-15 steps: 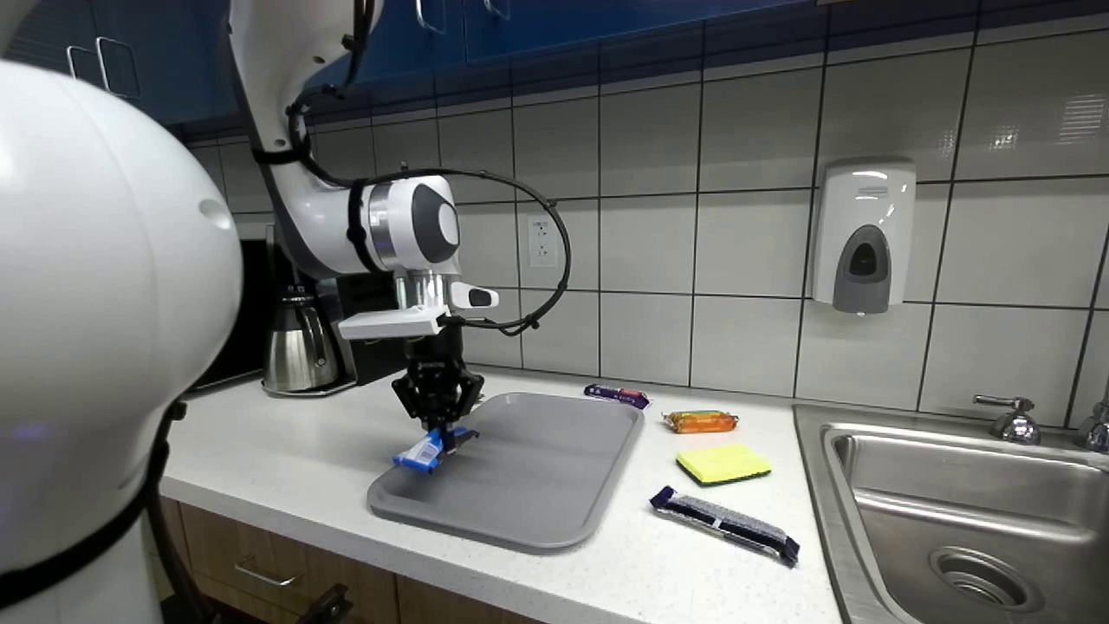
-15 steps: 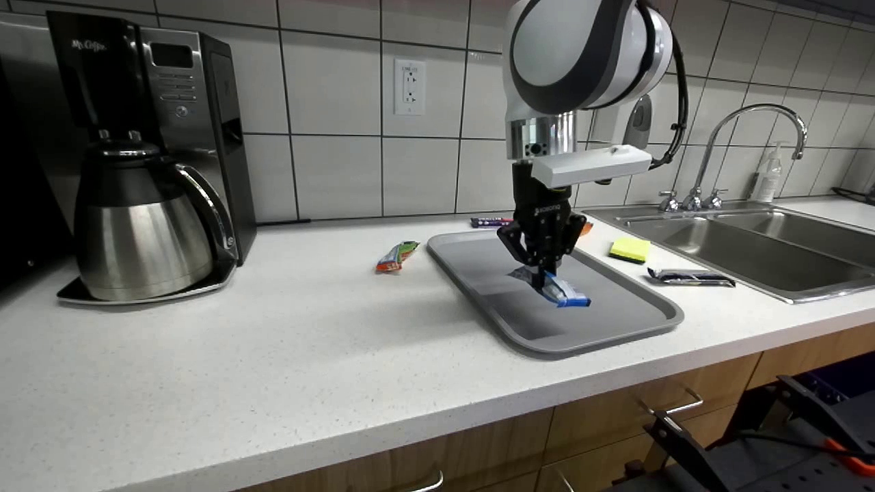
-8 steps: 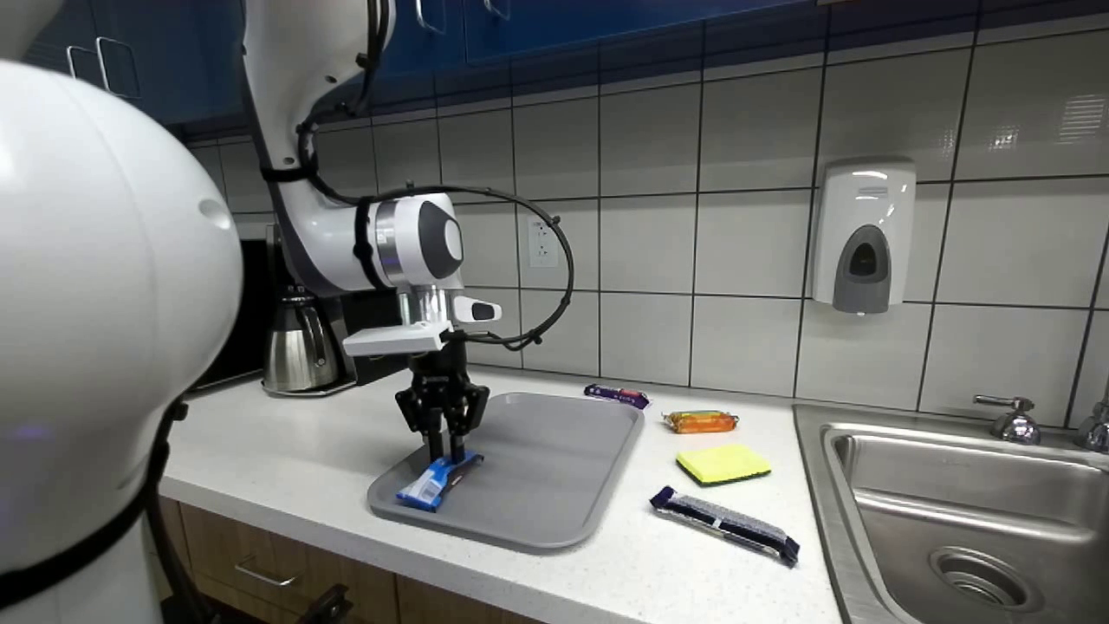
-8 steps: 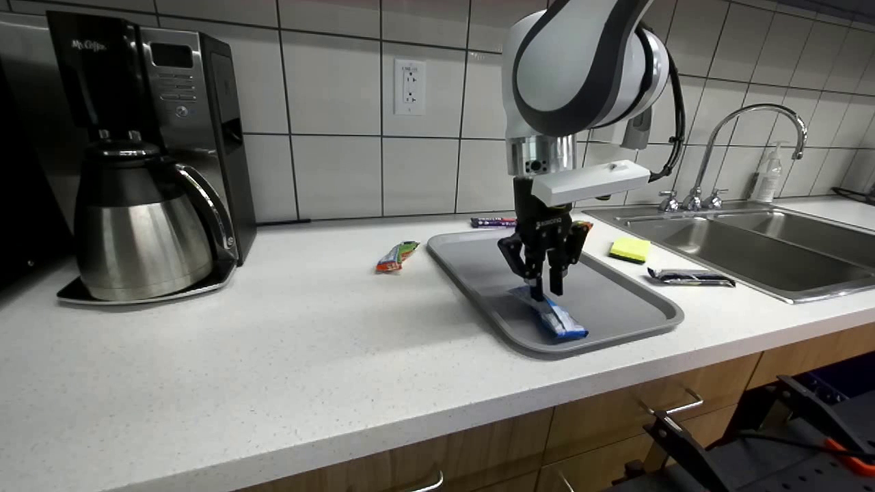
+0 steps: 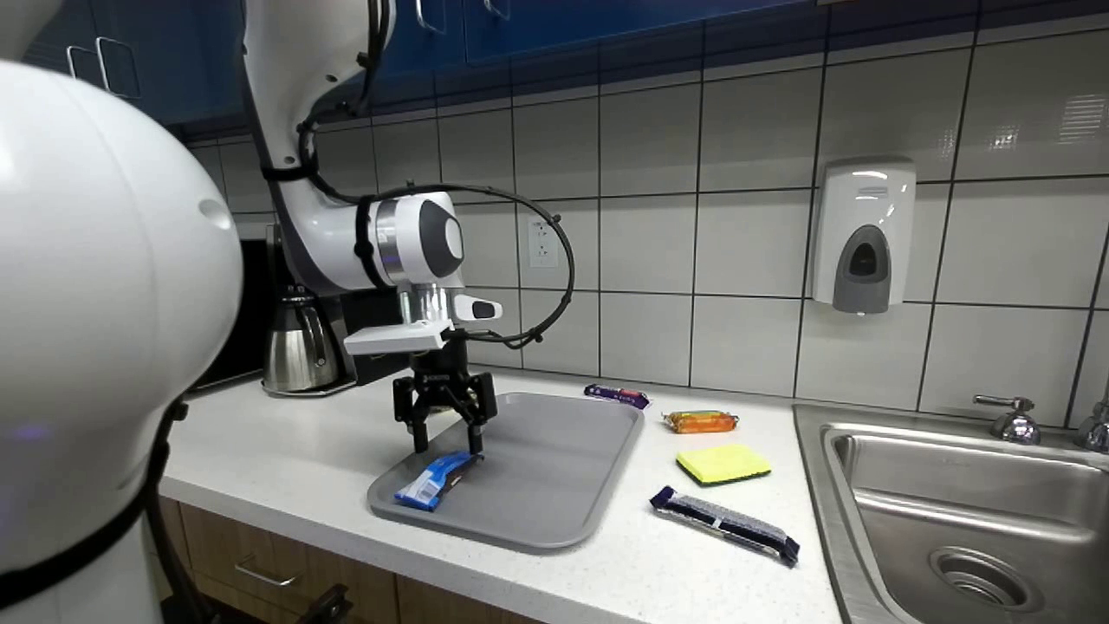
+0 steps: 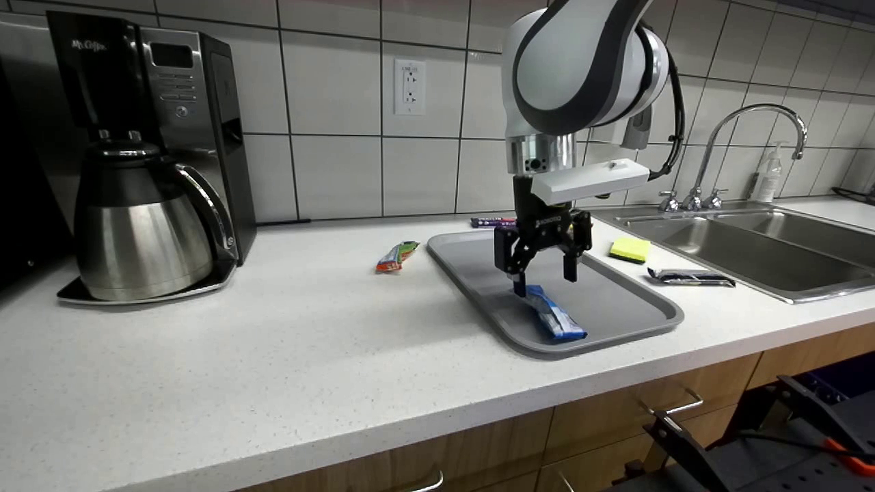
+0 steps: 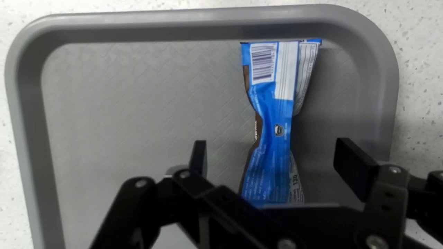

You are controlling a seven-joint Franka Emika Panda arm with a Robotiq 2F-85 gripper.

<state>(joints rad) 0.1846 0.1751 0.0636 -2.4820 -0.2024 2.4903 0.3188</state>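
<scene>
At left in an exterior view, a red-and-green packet rests as the empty tool, spread wide, hangs over a blue-wrapped bar on a gray tray. The set-down looks complete; the next move calls for lifting clear. The tool hides the bar's lower end in the wrist view.

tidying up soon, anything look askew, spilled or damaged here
The blue wrapper on the tray stands out: it is creased and pinched narrow near its middle, wider toward both ends, so it looks crumpled. Whether anything is inside, I can't tell. I see no spill.
</scene>
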